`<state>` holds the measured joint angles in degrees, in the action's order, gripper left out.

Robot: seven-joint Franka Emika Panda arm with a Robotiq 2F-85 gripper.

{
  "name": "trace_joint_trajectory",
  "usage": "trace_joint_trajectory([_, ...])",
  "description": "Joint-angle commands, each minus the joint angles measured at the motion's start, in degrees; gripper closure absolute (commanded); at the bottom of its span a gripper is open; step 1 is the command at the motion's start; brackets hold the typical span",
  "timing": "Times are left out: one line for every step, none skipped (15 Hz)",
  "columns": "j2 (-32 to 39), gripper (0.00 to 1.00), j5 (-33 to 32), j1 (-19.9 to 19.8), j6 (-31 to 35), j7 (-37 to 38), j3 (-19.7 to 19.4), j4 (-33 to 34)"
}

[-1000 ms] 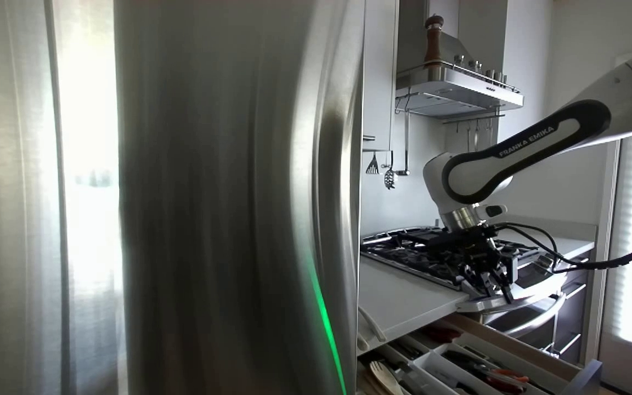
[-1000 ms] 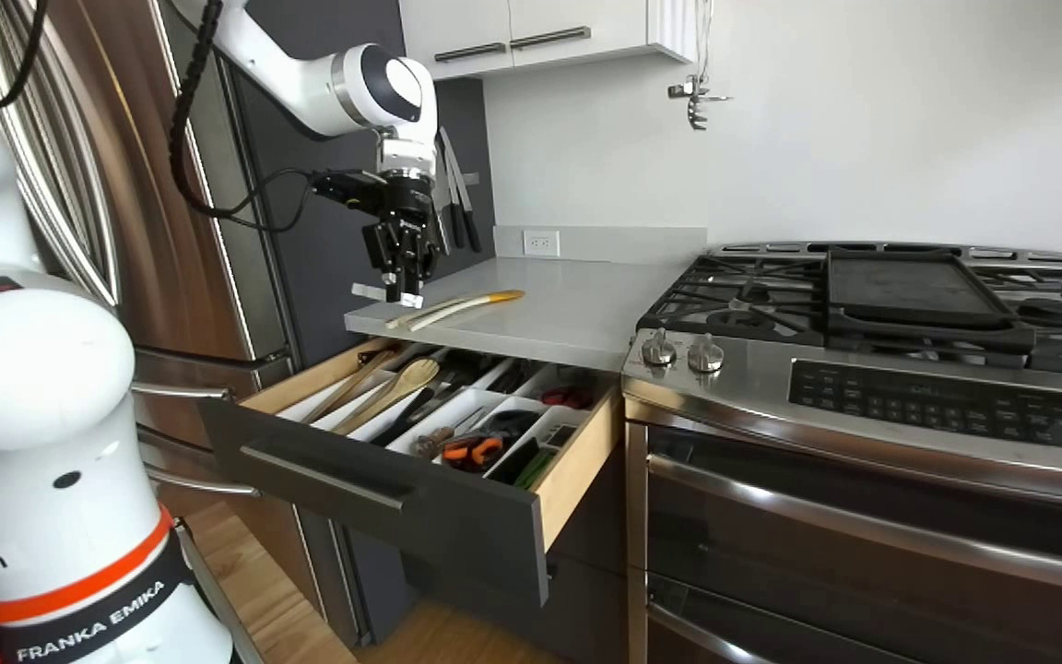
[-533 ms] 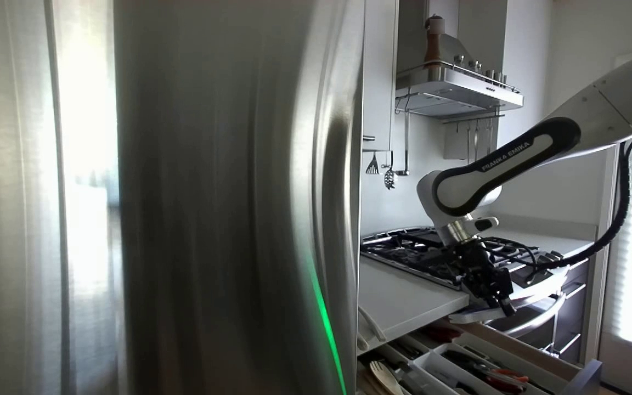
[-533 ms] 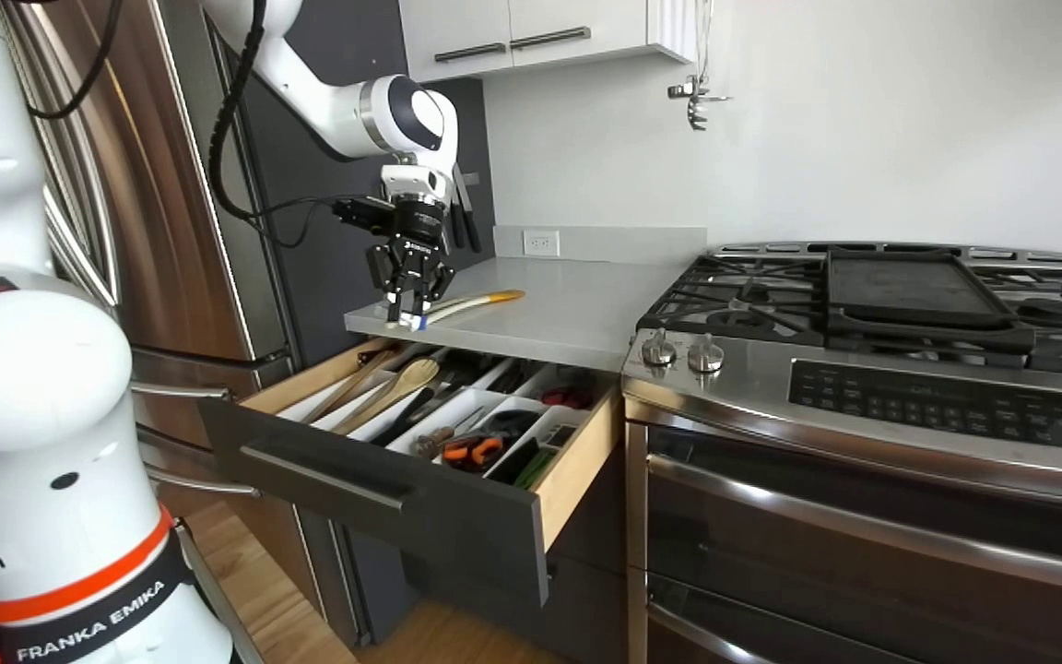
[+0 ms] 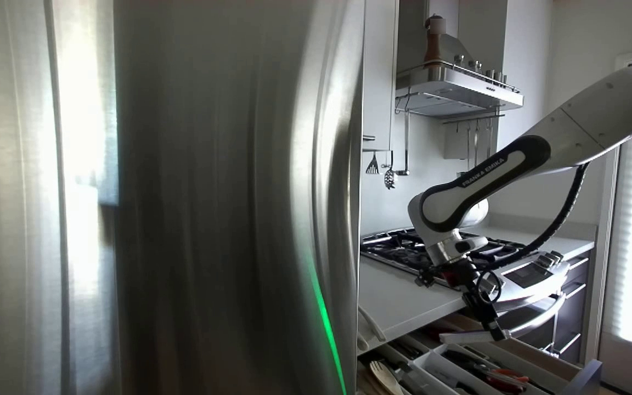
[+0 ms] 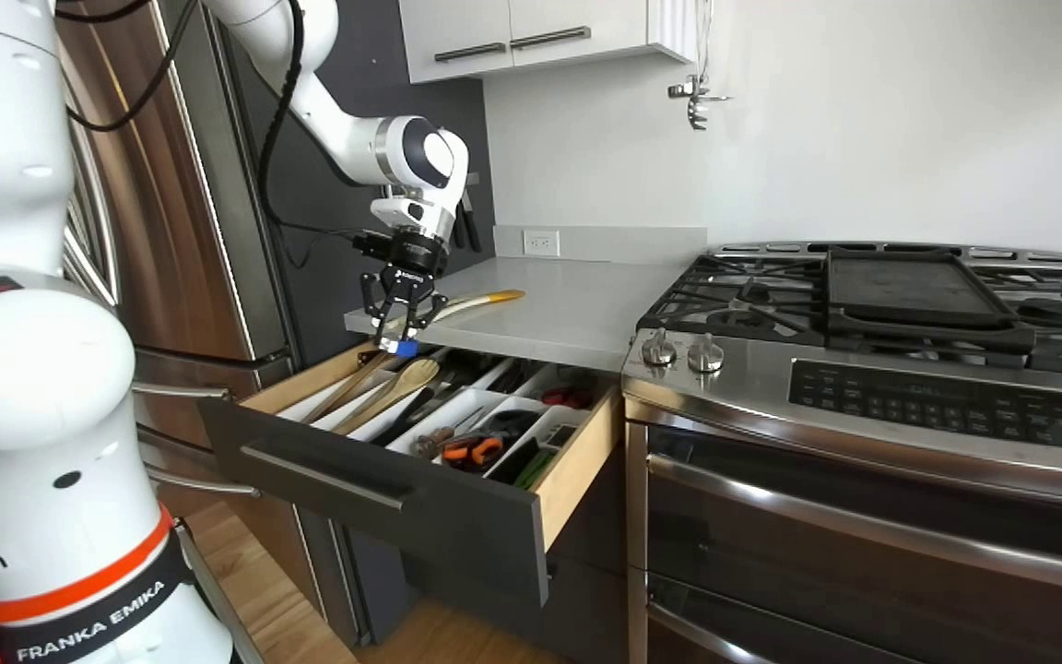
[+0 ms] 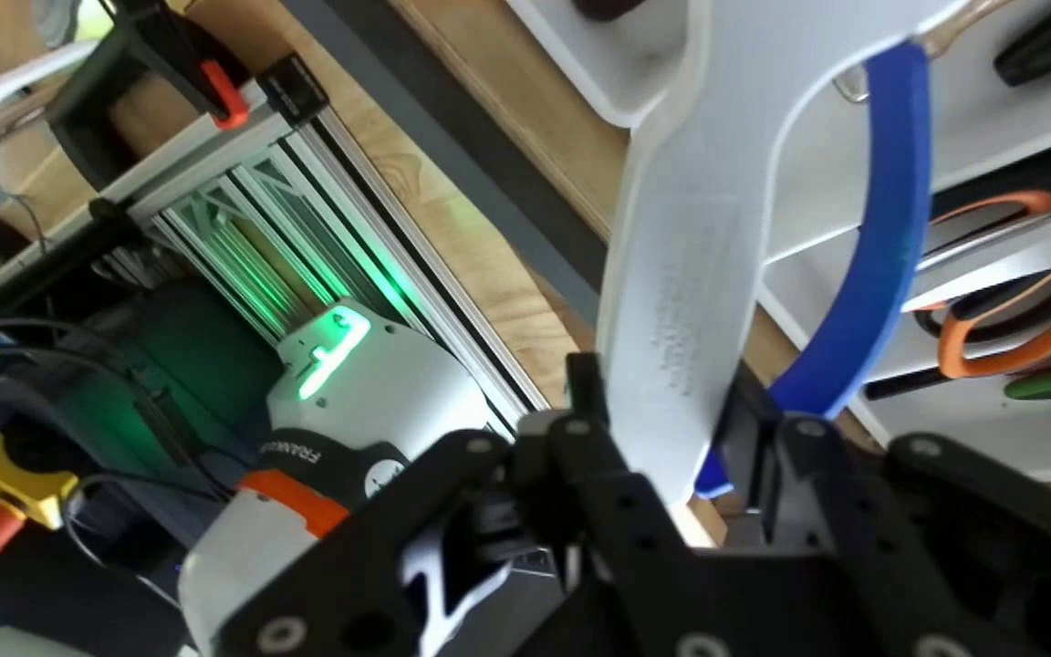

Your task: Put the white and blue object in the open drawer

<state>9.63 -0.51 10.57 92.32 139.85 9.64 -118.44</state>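
I had the claw (image 6: 396, 345) pinched on the white-and-blue utensil (image 7: 685, 265), above the open drawer (image 6: 581, 452), not yet inside. My read: it needed centring over the drawer, levelling, then slow lowering until fully supported before I let go.

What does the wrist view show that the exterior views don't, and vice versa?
Only the wrist view: the yellow and red fixture and the faint marking on the white and blue object.
Only the exterior views: the stove in both; the wall outlet and the pepper mill, each in an exterior view.
All share: the gripper holding that object, the open drawer and orange handles inside it.
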Motion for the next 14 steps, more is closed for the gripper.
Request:
trace_joint_trajectory([2.7, 0.92, 2.7, 0.8, 2.7, 10.1, -1.5, -0.9])
trace_joint_trajectory([3.0, 0.92, 3.2, 0.7, 3.9, 12.3, -1.8, -1.6])
trace_joint_trajectory([3.3, 0.92, 3.8, 0.5, 5.3, 14.2, -2.2, -2.2])
trace_joint_trajectory([3.6, 0.92, 3.9, 0.5, 7.3, 16.3, -2.6, -2.9])
trace_joint_trajectory([3.7, 0.92, 4.1, 0.5, 9.7, 18.2, -3.0, -3.5])
trace_joint_trajectory([4.0, 0.92, 2.7, 0.6, 5.8, 13.7, -2.5, -1.5])
trace_joint_trajectory([4.3, 0.67, 2.6, 0.5, 6.4, 13.8, -2.7, -1.7])
trace_joint_trajectory([4.4, 0.67, 2.6, 0.5, 6.4, 13.7, -2.8, -1.6])
trace_joint_trajectory([4.4, 0.67, 2.6, 0.6, 6.3, 13.6, -2.7, -1.5])
trace_joint_trajectory([4.4, 0.67, 2.6, 0.6, 6.3, 13.6, -2.7, -1.4])
trace_joint_trajectory([4.3, 0.67, 2.6, 0.7, 6.3, 13.6, -2.7, -1.4])
trace_joint_trajectory([4.3, 0.92, 2.6, 0.7, 6.3, 13.6, -2.7, -1.4])
trace_joint_trajectory([4.5, 0.92, 2.2, 0.8, 8.0, 14.9, -2.9, -1.9])
trace_joint_trajectory([4.9, 0.92, 2.9, 0.8, 9.3, 16.2, -3.1, -2.4])
